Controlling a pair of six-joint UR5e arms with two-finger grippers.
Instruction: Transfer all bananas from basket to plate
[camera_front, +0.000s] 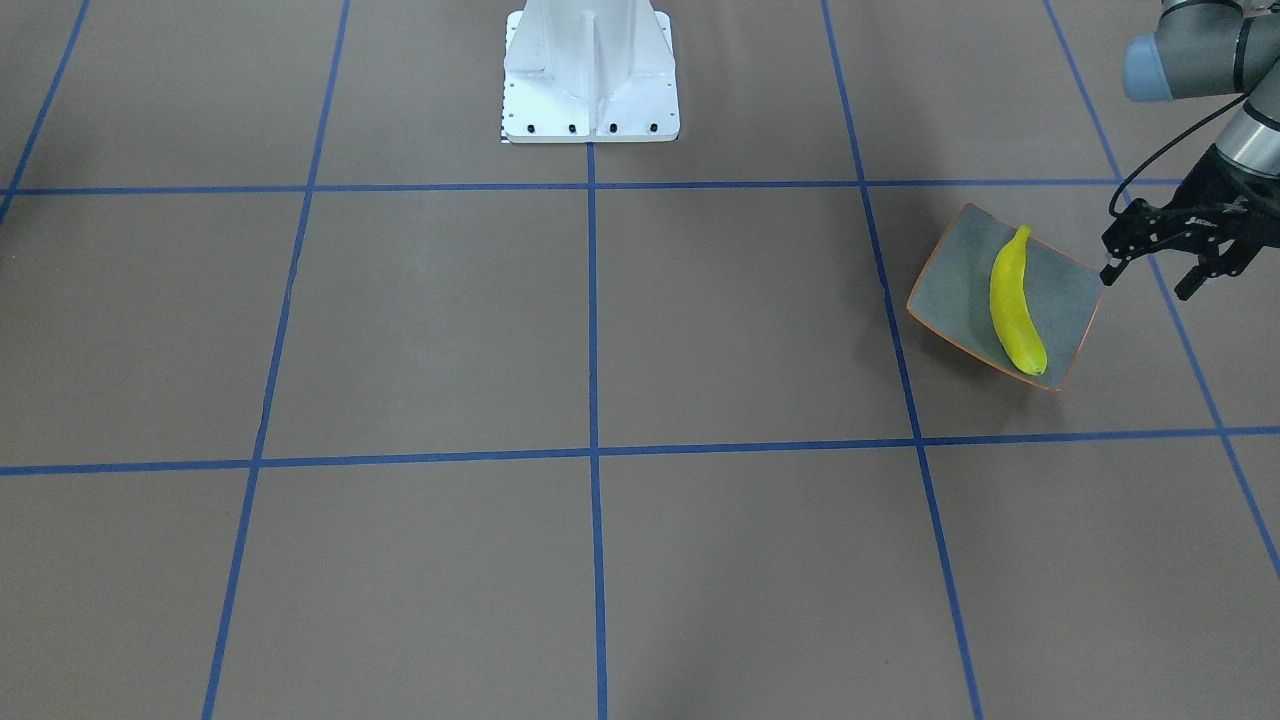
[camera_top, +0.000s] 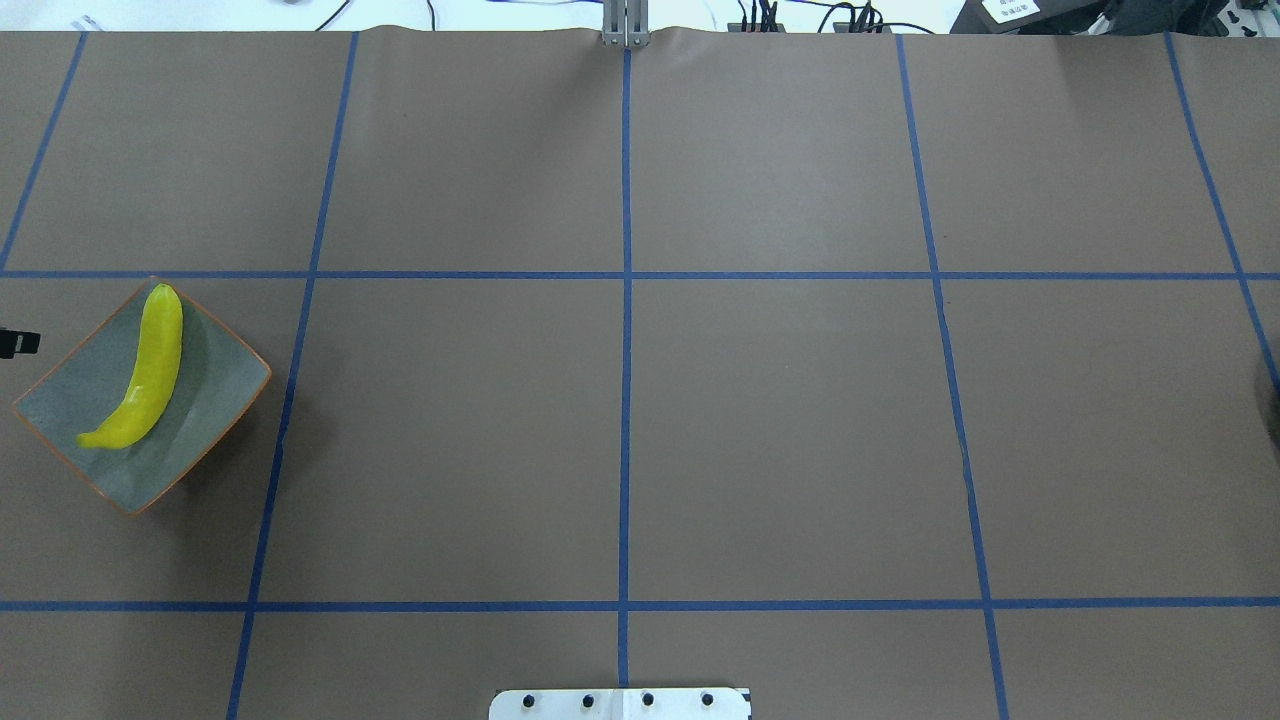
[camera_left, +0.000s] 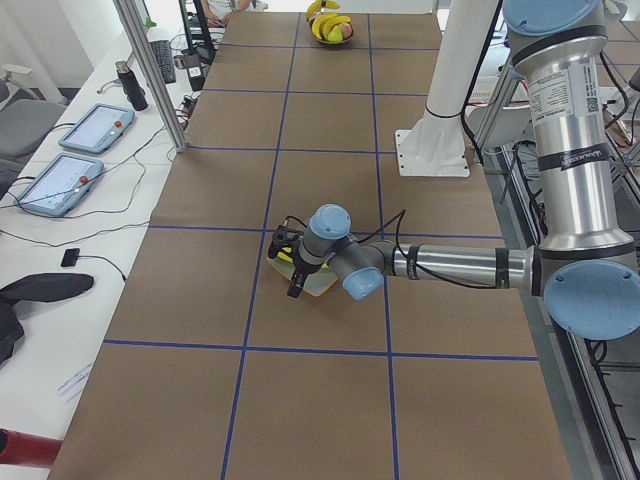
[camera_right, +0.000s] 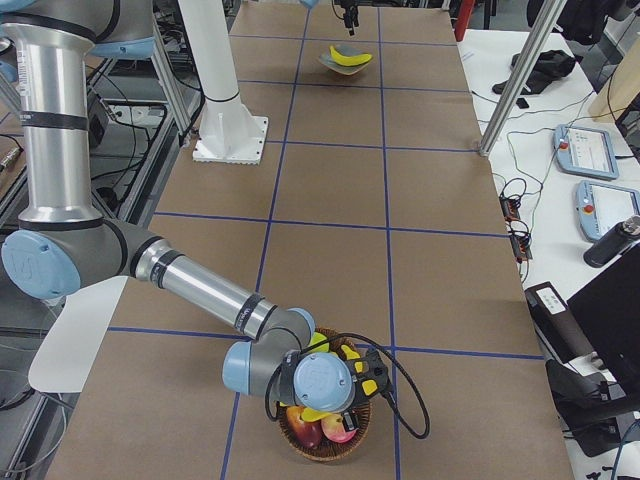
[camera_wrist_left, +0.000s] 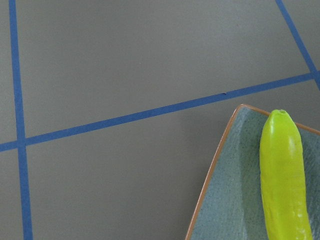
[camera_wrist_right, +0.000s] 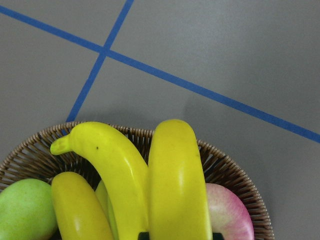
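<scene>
From the front, the brown desk (camera_front: 450, 330) shows blue tape lines and the white robot base (camera_front: 590, 80). The plate (camera_front: 960, 270) lies near the left arm (camera_front: 1200, 60), and one banana (camera_front: 1015, 305) lies along it. The left jaws stand apart and empty, just beside the plate's corner. The banana is near them but not between them.

From overhead, only a black tip of these jaws shows at the picture's edge, beside the plate. The banana lies diagonally on the plate.

From the left end, the basket (camera_left: 332, 28) is at the far end of the desk.

From the right end, the right arm (camera_right: 190, 285) bends down over the basket. Its wrist hides the right jaws, so I cannot tell how they stand.

The left wrist camera sees the plate's corner and one end of the banana.

The right wrist camera looks on three more bananas (camera_wrist_right: 177, 190), a green apple (camera_wrist_right: 22, 210) and a pink apple (camera_wrist_right: 230, 215) at the basket.
</scene>
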